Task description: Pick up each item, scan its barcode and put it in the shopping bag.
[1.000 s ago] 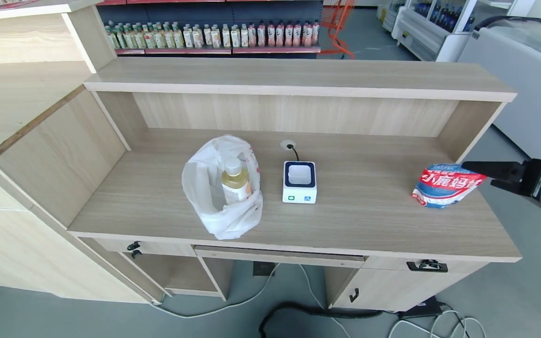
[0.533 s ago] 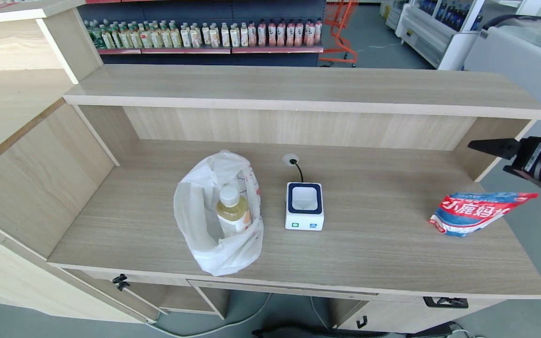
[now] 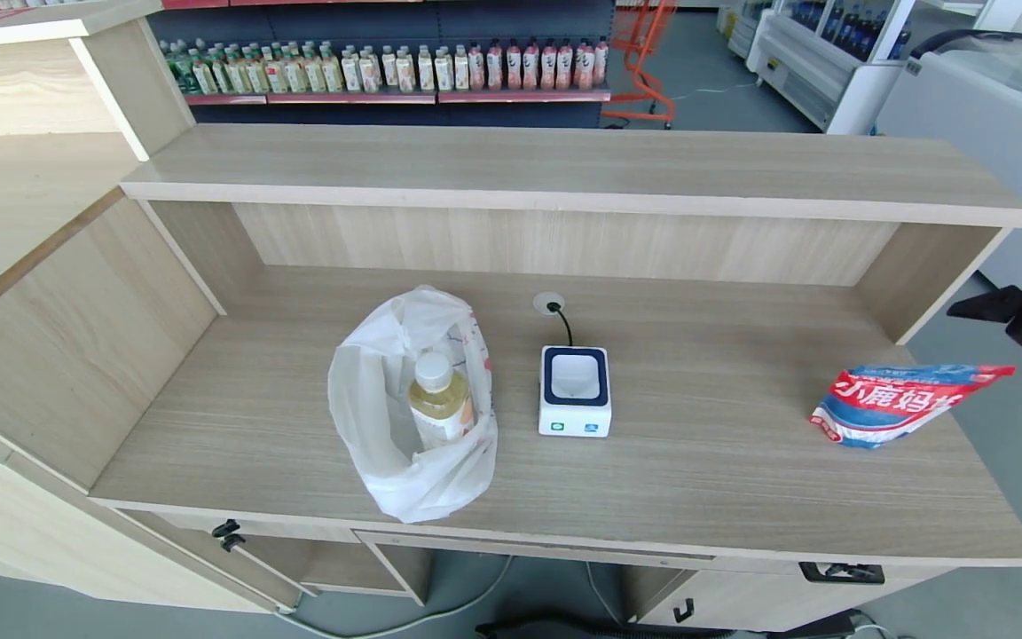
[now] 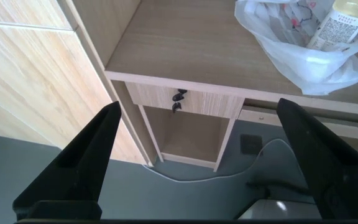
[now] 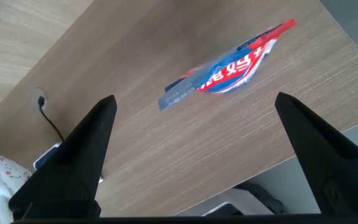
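A red, white and blue snack pouch (image 3: 901, 401) (image 5: 229, 71) stands on its side at the counter's right end. My right gripper (image 3: 997, 348) (image 5: 196, 98) hangs open above and to the right of it, apart from it, holding nothing. The white shopping bag (image 3: 404, 417) (image 4: 303, 46) stands left of centre with a pale tea bottle (image 3: 436, 399) (image 4: 348, 22) upright inside. The white and navy barcode scanner (image 3: 575, 390) sits right of the bag. My left gripper (image 4: 199, 106) is open and empty, above counter height in front of the counter's left front corner.
The wooden counter (image 3: 697, 479) has a raised back wall and side walls. The scanner's cable runs into a hole (image 3: 549, 303) at the back. A key hangs in a drawer lock (image 4: 179, 99) under the front edge. Shelves of bottles (image 3: 387, 67) stand behind.
The head camera shifted during the first half second. My right gripper has drawn back to the right, away from the pouch. The pouch, bag and scanner have stayed put.
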Controlling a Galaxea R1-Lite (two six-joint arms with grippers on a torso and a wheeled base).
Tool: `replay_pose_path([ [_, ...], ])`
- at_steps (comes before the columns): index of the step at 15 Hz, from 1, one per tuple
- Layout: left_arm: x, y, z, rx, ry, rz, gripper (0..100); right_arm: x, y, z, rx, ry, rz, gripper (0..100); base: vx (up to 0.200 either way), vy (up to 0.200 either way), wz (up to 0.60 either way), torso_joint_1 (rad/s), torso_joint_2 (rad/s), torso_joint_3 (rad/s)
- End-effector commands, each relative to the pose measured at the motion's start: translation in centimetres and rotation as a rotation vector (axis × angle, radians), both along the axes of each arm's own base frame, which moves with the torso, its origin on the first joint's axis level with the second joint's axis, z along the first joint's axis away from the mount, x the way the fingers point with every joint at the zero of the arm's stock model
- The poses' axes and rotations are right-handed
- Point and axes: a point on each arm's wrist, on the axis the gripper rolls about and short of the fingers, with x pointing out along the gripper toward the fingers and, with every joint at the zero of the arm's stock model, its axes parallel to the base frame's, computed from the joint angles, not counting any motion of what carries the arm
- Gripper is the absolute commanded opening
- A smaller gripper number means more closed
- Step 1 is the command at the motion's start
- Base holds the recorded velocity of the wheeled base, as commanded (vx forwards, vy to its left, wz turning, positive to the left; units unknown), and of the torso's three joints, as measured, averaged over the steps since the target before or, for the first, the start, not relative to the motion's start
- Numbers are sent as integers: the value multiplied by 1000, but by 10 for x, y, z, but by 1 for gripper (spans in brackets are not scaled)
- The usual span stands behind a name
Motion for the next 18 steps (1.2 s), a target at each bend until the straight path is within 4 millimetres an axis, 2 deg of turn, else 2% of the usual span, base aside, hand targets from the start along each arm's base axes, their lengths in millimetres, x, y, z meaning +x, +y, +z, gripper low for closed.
replay_pose_path([
  [1, 0, 0, 0, -1, 0, 0, 100, 17, -26, -18, 2, 72, -103, 100, 0, 0, 0, 0, 0, 0],
  [7, 0, 0, 0, 1, 0, 2, 100, 65, -41, -62, 20, 162, -109, 100, 0, 0, 0, 0, 0, 0],
  [8, 0, 0, 0, -1, 0, 0, 100, 80, -39, -75, 4, 147, -89, 100, 0, 0, 0, 0, 0, 0],
  [11, 0, 0, 0, 1, 0, 0, 100, 102, -28, -108, -35, 223, -4, 100, 0, 0, 0, 0, 0, 0],
  [14, 0, 0, 0, -1, 0, 2, 100, 116, -12, -122, -35, 243, 46, 100, 0, 0, 0, 0, 0, 0],
  [15, 0, 0, 0, -1, 0, 0, 100, 122, -10, -125, -44, 209, 54, 0, 0, 0, 0, 0, 0, 0],
  [18, 0, 0, 0, -1, 0, 0, 100, 130, -1, -124, -70, 180, 88, 0, 0, 0, 0, 0, 0, 0],
])
